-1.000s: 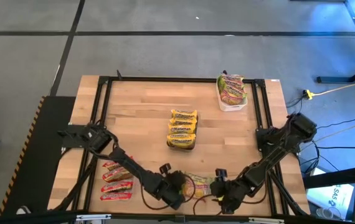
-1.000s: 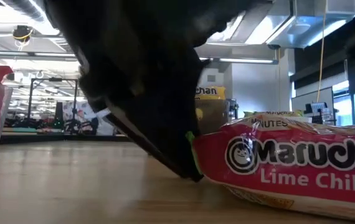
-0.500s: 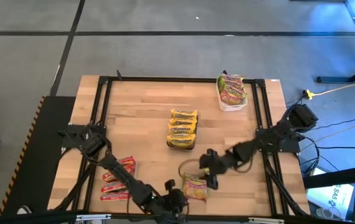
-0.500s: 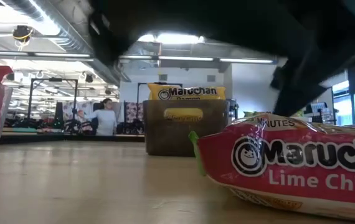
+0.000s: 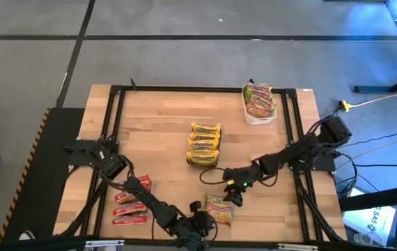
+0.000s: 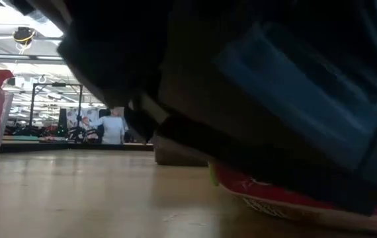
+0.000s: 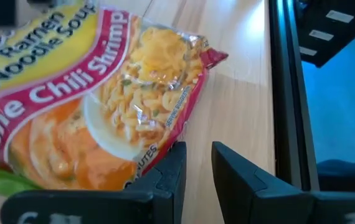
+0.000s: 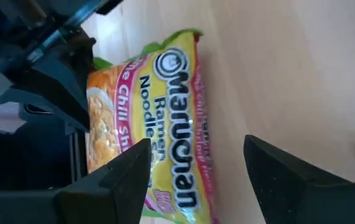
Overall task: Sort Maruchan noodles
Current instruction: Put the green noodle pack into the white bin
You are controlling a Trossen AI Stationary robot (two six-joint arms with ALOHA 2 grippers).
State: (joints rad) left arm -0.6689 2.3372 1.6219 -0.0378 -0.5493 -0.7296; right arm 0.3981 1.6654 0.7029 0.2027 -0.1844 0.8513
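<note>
A flat, crinkly green-and-pink Lime Chili Shrimp ramen packet lies loose on the wooden tabletop near its front edge, and both arms are crowding it. The left claw sits low just beside the packet's corner, its two dark fingers drawn close with only a narrow slot between them and nothing in that slot. The right claw hangs close to the packet's far side with its fingers spread wide and empty.

What worries me is how close the two claws stand to each other. If both go for this one packet, they could knock together or tug the wrapper opposite ways and tear it. The left one, so nearly closed and so low, looks more likely to shove the packet than grip it. A push that way could send the slippery plastic toward the black frame rail and off the edge.

The sorted piles stand well clear: yellow-orange packets mid-tabletop, red ones at the front left, green-and-pink ones in the white tray at the far right. A grab by one corner might let the packet droop and snag on the way there.
</note>
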